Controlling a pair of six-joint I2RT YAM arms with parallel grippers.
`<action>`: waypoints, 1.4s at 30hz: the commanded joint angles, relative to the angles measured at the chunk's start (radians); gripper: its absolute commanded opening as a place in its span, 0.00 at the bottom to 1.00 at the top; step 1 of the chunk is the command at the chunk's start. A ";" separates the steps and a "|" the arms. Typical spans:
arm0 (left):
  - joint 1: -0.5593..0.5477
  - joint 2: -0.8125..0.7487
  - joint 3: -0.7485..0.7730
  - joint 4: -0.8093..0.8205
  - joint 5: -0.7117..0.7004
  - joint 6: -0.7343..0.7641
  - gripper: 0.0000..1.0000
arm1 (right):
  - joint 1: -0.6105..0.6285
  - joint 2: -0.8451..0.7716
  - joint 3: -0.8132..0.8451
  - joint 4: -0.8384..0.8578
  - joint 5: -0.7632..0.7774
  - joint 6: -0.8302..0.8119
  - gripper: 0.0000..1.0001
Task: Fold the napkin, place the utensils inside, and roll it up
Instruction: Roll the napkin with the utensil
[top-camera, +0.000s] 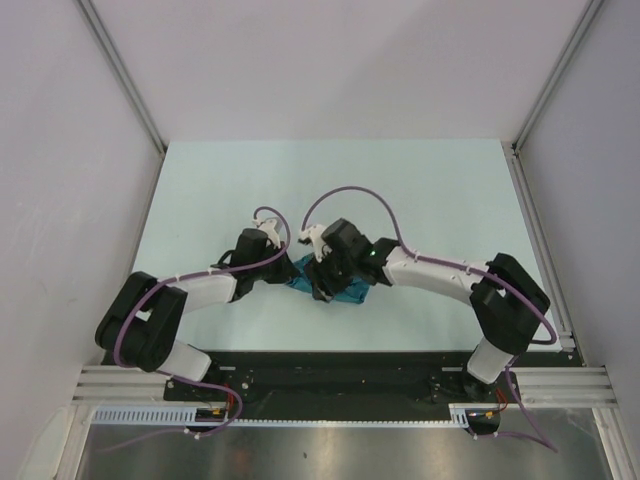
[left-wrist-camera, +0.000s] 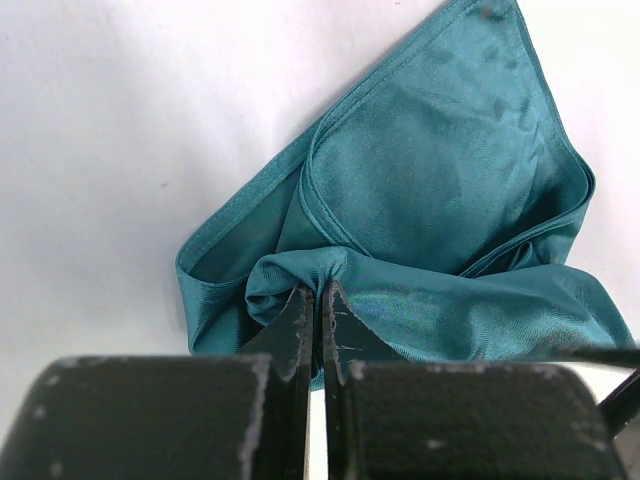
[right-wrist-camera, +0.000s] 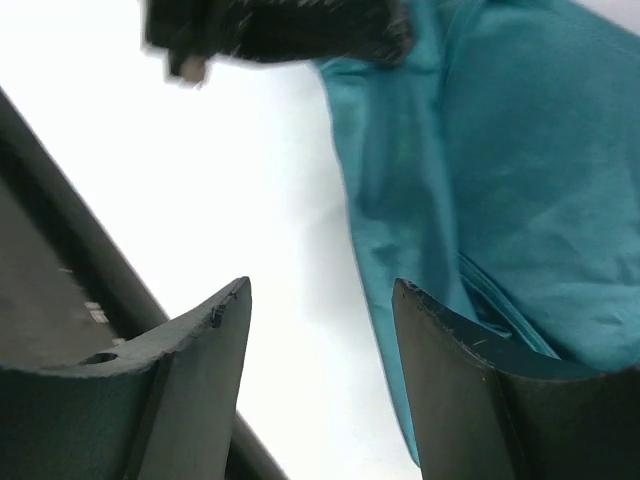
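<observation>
Left side first: the left gripper (left-wrist-camera: 315, 300) is clamped fully shut on a small bunched fold of the napkin (left-wrist-camera: 430, 190), with the rest of the cloth spread out toward 1 o'clock from the fingertips. On the table (top-camera: 420, 190) the napkin is sat at roughly 6 o'clock from the middle, close to the arm bases and mostly covered by both wrists.

The right gripper (right-wrist-camera: 320, 310) is parted wide with nothing held. Only bare table is seen between its jaws, and the napkin edge runs past the right-hand finger up toward 11 o'clock.

The spoon can't be seen in any view, so it can't be told whether it's wrapped inside or hidden under an arm.

What could go wrong, as a guess: only a thin pinch of slick cloth is held, so it could be lost on a pull. Or the whole loose bundle could get dragged and the folds undone. If the spoon is inside, it could be tipped out of an open end. Both wrists are also packed tight, so a bump is possible.
</observation>
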 joint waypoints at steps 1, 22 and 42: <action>0.001 0.027 0.010 -0.093 -0.020 0.034 0.00 | 0.100 -0.023 -0.041 0.111 0.290 -0.130 0.63; 0.001 0.013 0.027 -0.097 0.009 0.041 0.00 | 0.126 0.141 -0.054 0.206 0.321 -0.216 0.62; 0.014 -0.100 0.104 -0.161 -0.004 0.024 0.50 | 0.044 0.250 -0.020 0.041 0.125 -0.128 0.05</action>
